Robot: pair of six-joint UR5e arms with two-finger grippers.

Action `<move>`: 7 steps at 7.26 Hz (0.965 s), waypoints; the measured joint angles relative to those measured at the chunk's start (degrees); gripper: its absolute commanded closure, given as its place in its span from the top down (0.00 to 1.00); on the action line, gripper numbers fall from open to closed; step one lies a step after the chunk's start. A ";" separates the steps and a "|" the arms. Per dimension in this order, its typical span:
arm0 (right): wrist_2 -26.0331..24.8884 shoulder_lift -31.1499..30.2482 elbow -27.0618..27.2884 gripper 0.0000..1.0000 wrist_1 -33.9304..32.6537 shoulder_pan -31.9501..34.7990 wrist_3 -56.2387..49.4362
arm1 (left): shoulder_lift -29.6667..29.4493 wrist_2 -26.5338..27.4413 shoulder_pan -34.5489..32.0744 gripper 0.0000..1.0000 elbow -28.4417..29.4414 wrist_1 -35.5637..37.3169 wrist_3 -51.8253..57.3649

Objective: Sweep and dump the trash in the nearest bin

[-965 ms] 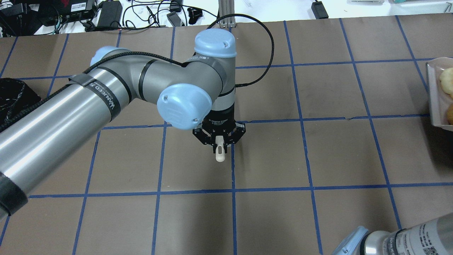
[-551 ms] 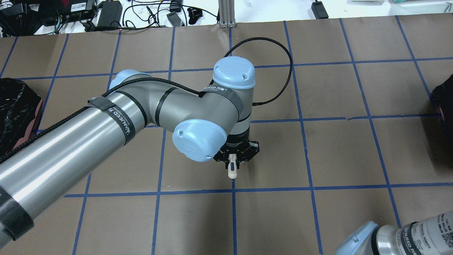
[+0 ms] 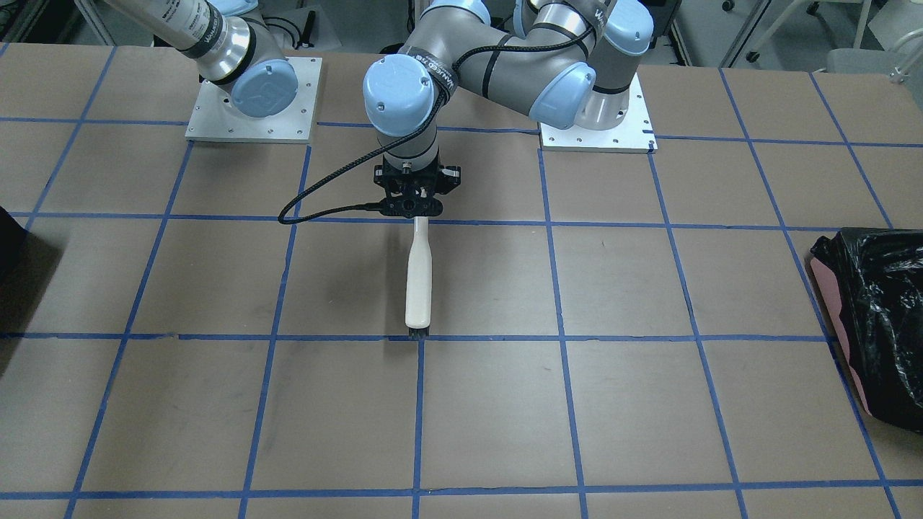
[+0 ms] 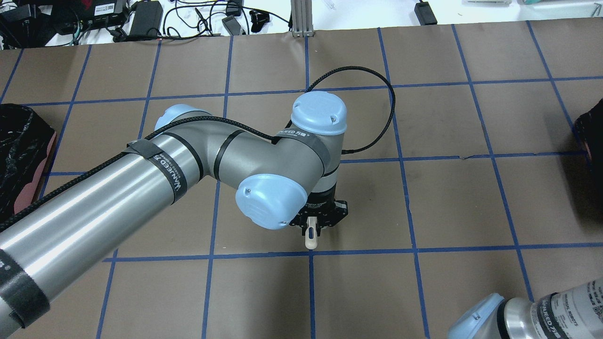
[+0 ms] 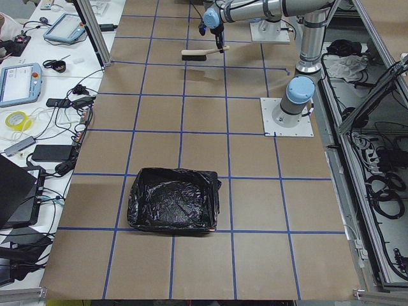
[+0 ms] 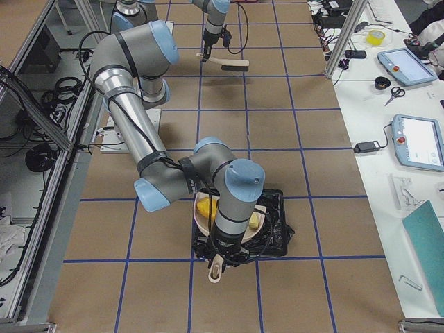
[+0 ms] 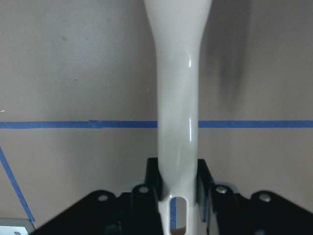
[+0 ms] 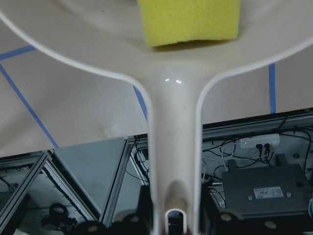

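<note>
The left hand (image 3: 414,210) is closed tight on the thin end of a brush (image 3: 418,277). Its glossy cream plastic handle widens toward a short strip of dark bristles (image 3: 418,334) and points away from the robot over the matte brown table (image 3: 649,404), which is gridded with blue tape. The right hand (image 8: 174,218) is clamped on the narrow neck of a smooth cream dustpan (image 8: 176,122) that flares into a broad shallow scoop. A porous yellow-green sponge wedge (image 8: 190,22) lies in the scoop, and yellow-orange pieces (image 6: 203,207) lie there too, too small to tell apart. The dustpan is held over the black bin (image 6: 281,232) toward the table's end on the robot's right. A pink bin lined with a crinkly glossy black bag (image 3: 872,317) stands toward the opposite end
</note>
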 measured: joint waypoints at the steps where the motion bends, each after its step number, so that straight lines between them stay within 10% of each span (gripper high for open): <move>1: -2.50 -0.01 0.04 0.00 -1.28 0.60 0.08 | 0.01 -0.01 -0.39 0.00 -0.53 0.25 0.02; 7: -13.97 -0.15 5.14 0.00 -9.08 6.84 3.46 | 0.07 0.03 -1.23 0.00 -4.05 1.61 -0.31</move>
